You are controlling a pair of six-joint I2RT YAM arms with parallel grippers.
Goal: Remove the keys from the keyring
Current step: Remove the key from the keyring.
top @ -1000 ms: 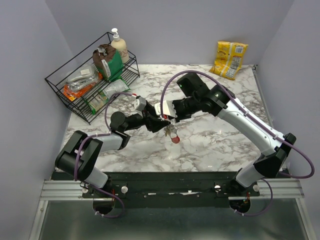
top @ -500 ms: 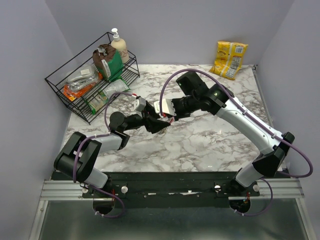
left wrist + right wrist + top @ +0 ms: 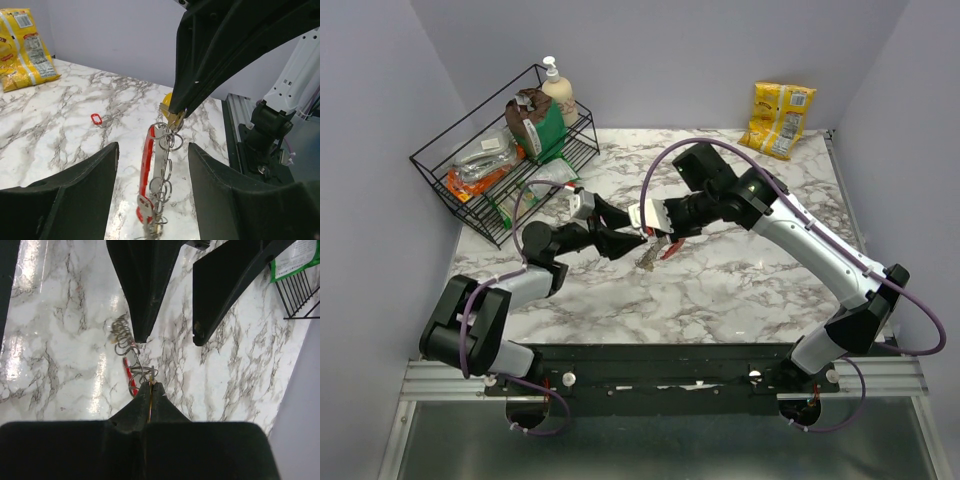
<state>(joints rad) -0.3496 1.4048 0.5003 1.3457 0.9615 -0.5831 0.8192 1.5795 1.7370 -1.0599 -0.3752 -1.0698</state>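
Note:
My right gripper [image 3: 663, 238] is shut on a thin yellow key head [image 3: 168, 106] at the top of a hanging bunch. Below it dangles a chain of thin metal rings, the keyring [image 3: 172, 141], joined to a red strap [image 3: 146, 165]. Silvery keys [image 3: 146, 209] hang at the bottom, well above the marble table [image 3: 740, 280]. My left gripper [image 3: 152, 148] is open, its two fingers standing either side of the bunch without touching it. In the right wrist view the gripper [image 3: 150, 386] pinches the yellow edge, with the rings [image 3: 135, 371] and keys [image 3: 120, 332] beyond it.
A black wire rack [image 3: 470, 195] with packets and a soap bottle [image 3: 558, 90] stands at the back left. A yellow snack bag [image 3: 778, 118] lies at the back right. A small red loop [image 3: 96, 118] lies alone on the marble.
My left gripper has drawn back to the left, away from the right gripper. The bunch, hidden half a second ago, now hangs in sight below the right gripper.

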